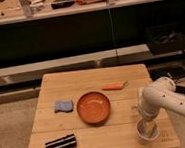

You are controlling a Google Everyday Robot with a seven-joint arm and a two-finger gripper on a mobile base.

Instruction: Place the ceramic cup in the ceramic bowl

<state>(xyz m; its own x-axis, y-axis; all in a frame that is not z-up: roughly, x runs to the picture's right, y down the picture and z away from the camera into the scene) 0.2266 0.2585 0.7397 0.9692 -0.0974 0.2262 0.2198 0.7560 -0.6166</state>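
The ceramic cup [147, 131], small and white, stands near the table's front right corner. My gripper [147, 124] comes straight down onto it from the white arm [161, 98], and its tip sits at the cup's rim and hides part of it. The ceramic bowl [94, 107], wide, glossy and orange-brown, sits in the middle of the wooden table [87, 81], to the left of the cup and apart from it. Nothing lies in the bowl.
A blue sponge [63, 106] lies left of the bowl. An orange carrot-like thing [113, 86] lies behind the bowl to the right. A black flat object [61, 144] rests at the front left. Behind the table runs a dark shelf unit [81, 34].
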